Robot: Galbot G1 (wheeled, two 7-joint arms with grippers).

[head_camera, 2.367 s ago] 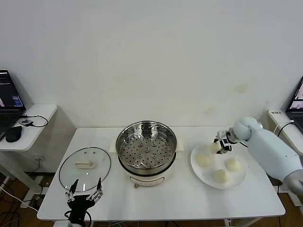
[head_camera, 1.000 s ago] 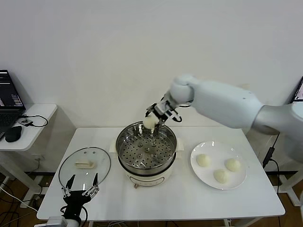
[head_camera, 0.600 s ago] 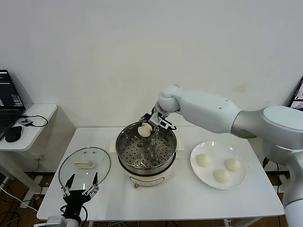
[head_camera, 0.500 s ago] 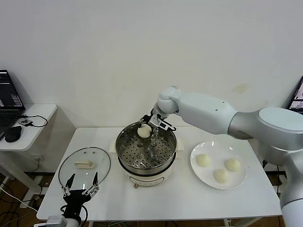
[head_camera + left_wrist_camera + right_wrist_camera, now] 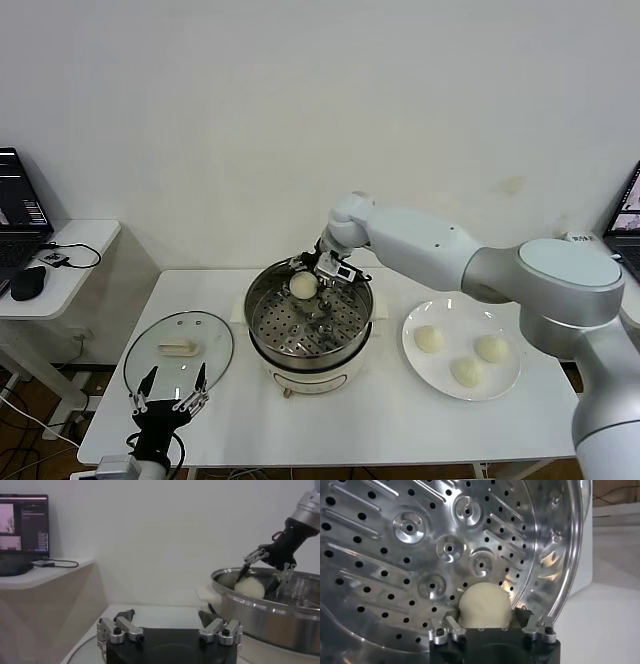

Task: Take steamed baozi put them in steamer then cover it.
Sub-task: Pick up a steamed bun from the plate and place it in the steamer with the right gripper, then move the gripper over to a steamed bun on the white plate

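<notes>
My right gripper (image 5: pixel 306 279) is opening to release one baozi (image 5: pixel 302 288) low inside the steamer (image 5: pixel 256 322), near its far rim, on the perforated tray (image 5: pixel 420 540). In the right wrist view the baozi (image 5: pixel 485 605) sits between my fingers (image 5: pixel 451 624). Three more baozi (image 5: pixel 429 338) (image 5: pixel 491 347) (image 5: pixel 466 371) lie on the white plate (image 5: pixel 505 385) to the right of the steamer. The glass cover (image 5: pixel 205 350) lies flat on the table left of the steamer. My left gripper (image 5: pixel 170 388) is open and empty at the table's front left, beside the cover.
The steamer stands mid-table on its cream base. A side table at far left holds a laptop (image 5: pixel 20 210) and a mouse (image 5: pixel 30 283). Another laptop (image 5: pixel 630 215) shows at the right edge. The wall is close behind the table.
My right gripper carried one baozi from the plate across to the steamer and lowered it into the pot's far side. The left arm stayed near the cover.
</notes>
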